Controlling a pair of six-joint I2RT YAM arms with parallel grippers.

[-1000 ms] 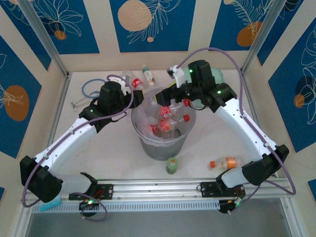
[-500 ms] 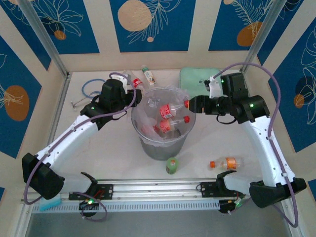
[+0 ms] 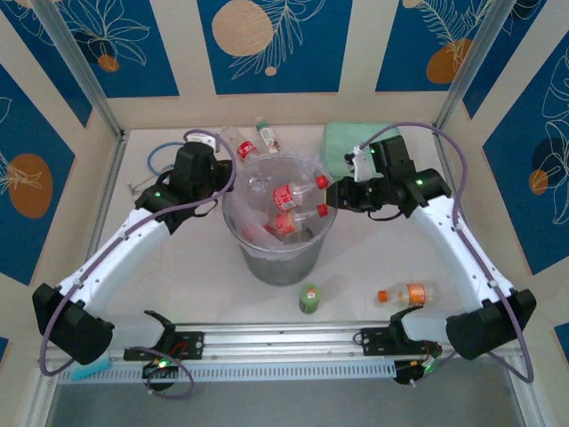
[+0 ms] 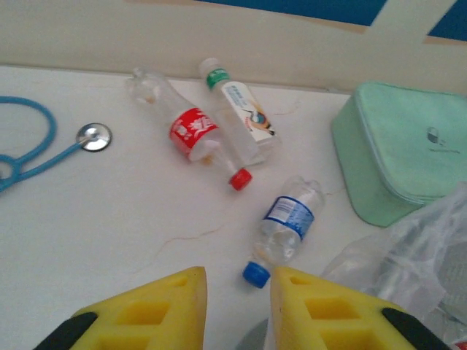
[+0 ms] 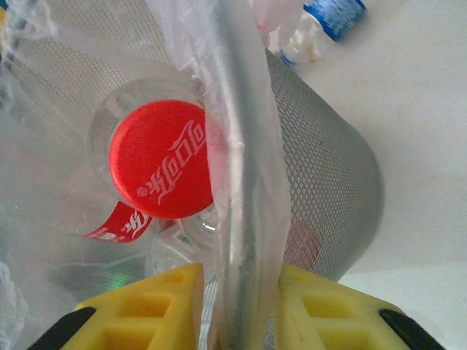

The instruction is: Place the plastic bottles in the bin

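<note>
- Top external: the bin (image 3: 276,265) stands mid-counter (image 3: 169,267) and holds several binned bottles (image 3: 289,197) with red labels. The right gripper (image 3: 334,194) is at the bin's right rim. The left gripper (image 3: 224,178) sits just off the far-left rim, aimed at the far edge. Not yet binned near the near edge, right of centre: a green-labelled bottle (image 3: 309,298) standing upright and an orange-capped bottle (image 3: 407,294) lying down.
- Left wrist: jaws apart, nothing between them. A blue-capped bottle (image 4: 288,222) lies just ahead, beside the bin's bag (image 4: 408,262). Its cap points toward the jaws and its long axis runs away and slightly right. Nearer the far edge, a red-labelled bottle (image 4: 191,135) and a green-capped bottle (image 4: 237,117) lie touching. A mint-green case (image 4: 408,146) is at right.
- Right wrist: jaws straddle the bin's rim and bag and appear clamped on them. A red-capped bottle (image 5: 160,160) lies inside.
- Judgement: the left arm is nearer the blue-capped bottle. The bottle's axis lies nearly along the approach, so a short advance meets the cap first, while gripping the body calls for going over it.
</note>
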